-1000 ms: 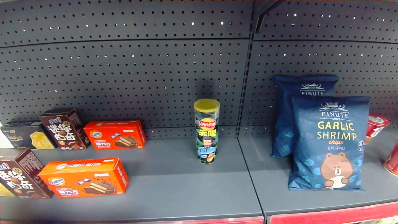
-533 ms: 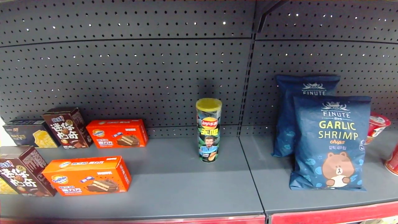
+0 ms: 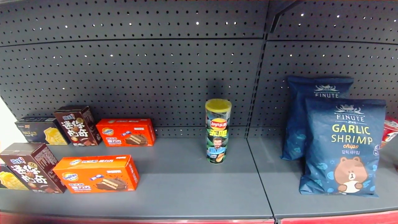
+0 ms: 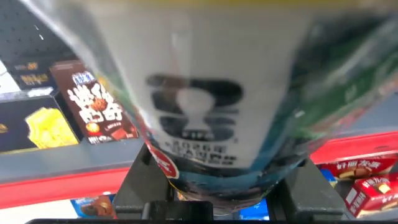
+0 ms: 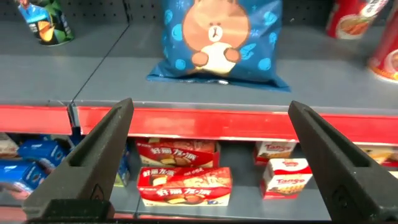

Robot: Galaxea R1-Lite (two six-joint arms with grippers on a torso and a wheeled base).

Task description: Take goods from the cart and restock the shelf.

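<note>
1. Canister of crisps point(image 4: 217, 93), clamped across its round body by the left jaws, held out in front of the red front lip point(image 4: 62, 186) and not yet set on the shelf point(image 3: 186, 186).
2. Looks light for its bulk: probably a thin card tube, stiff along its length but easy to dent if squeezed hard across the middle.
3. Carries a glossy wrap, so likely slippery under a loose hold.
4. Best taken across the body, well clear of the lid, with firm but modest pressure.
5. Calls for an upright, level set-down, being tall, narrow and apt to tip.
6. Seems to match, by its green print, the twin canister point(image 3: 218, 130) standing upright towards the back of the shelf, with bare shelf beside and in front of it.
7. Right jaws wide apart, holding nothing, facing the lip below the blue chip bag point(image 5: 214, 37).
8. Hard to make out: print on the held tube smeared and very close to the lens; lid mostly cut off, but its yellow edge at the top tells lid-up from lid-down; jaw pads mostly masked by the tube itself.
9. Cut off or covered elsewhere: red cup point(image 3: 390, 130) behind the bag at the right edge; yellow-printed box point(image 3: 9, 182) tucked behind the brown box point(image 3: 29, 168) at the left edge; rear blue bag point(image 3: 311, 102) half hidden by the front one.
</note>
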